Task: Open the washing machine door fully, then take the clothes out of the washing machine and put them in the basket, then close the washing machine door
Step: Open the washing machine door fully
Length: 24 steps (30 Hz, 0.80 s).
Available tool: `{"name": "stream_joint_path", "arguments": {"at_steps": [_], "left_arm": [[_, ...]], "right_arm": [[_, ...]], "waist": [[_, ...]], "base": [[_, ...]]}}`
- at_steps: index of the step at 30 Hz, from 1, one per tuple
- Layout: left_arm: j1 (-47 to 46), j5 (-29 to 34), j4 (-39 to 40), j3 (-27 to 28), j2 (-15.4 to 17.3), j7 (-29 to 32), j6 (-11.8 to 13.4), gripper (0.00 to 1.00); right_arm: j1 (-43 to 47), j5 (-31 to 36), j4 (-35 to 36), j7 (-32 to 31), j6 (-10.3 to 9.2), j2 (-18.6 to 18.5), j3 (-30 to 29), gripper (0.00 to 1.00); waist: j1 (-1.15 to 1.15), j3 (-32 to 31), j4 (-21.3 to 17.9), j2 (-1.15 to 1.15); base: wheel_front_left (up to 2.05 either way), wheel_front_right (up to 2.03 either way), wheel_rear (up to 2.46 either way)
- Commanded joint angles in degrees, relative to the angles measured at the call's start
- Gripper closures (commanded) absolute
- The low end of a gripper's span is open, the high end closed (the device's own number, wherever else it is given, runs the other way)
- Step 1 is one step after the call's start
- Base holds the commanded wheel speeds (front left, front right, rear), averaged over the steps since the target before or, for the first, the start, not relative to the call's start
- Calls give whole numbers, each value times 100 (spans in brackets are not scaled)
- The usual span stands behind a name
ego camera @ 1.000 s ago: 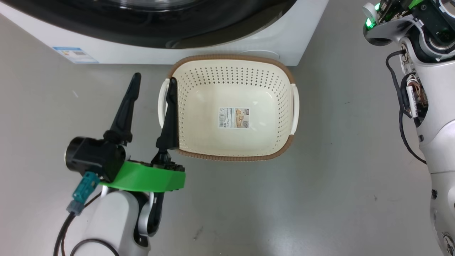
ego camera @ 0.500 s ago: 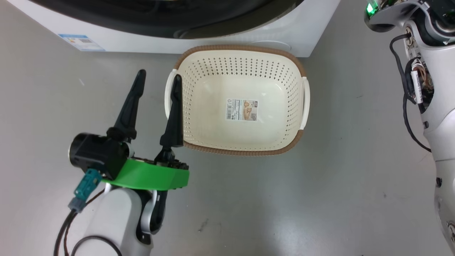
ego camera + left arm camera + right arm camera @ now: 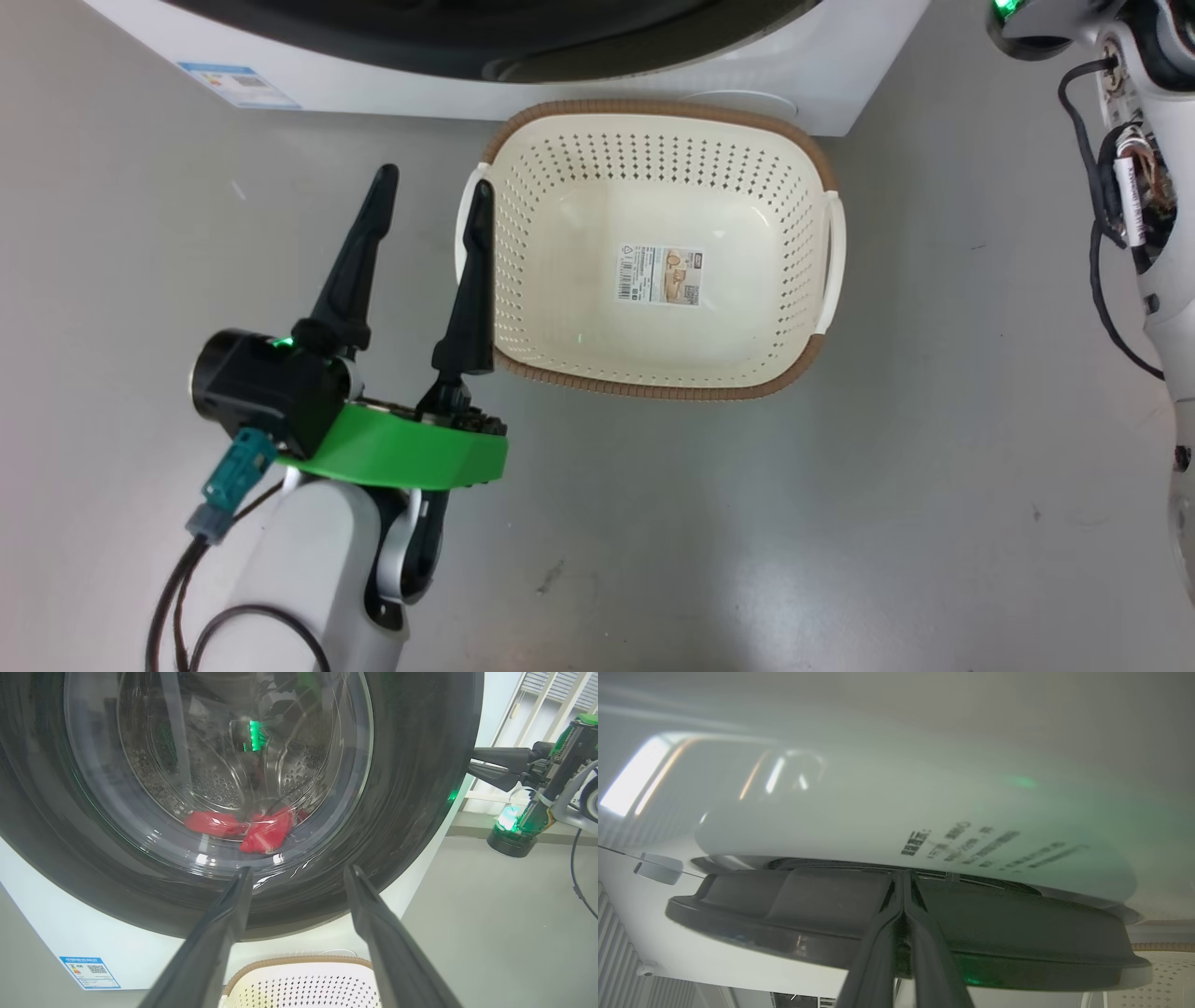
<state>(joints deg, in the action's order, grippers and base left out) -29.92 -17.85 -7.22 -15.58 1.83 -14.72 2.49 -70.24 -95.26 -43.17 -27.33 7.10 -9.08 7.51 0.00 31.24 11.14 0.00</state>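
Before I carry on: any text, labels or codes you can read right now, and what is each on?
None is readable.
Blue sticker on the washing machine: QR code, print too small.
Label on the basket bottom: barcode, print too small.
Dark print on the machine's white surface, right wrist view: blurred.
White tag on the arm cabling: too small.

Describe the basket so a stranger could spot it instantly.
Start at the big white washing machine; on the grey floor just before its front stands the basket. Unlike the dark-fingered left gripper beside it, it is cream perforated plastic with a brown woven-look rim and a label on its bottom.
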Motion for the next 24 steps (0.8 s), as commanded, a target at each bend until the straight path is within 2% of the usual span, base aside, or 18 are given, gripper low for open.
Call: {"name": "stream_joint_path", "arguments": {"at_steps": [1,12,24], "left_arm": [[-64,-68,110,114,105,-28,-29,0],[-104,-130,97,88,105,-28,-27,0],[-177,-168,109,95,105,-28,-46,0]], "right_arm": [[-150,42,87,-77,39,110,81,100],[-368,36,-136,-426,39,50,189,100],[-369,-23,83,-676,39,47,224,100]], "waist": [[0,24,48,0],[0,133,163,0],[0,201,69,0]], "base": [[0,0,0],[0,0,0],[0,0,0]]}}
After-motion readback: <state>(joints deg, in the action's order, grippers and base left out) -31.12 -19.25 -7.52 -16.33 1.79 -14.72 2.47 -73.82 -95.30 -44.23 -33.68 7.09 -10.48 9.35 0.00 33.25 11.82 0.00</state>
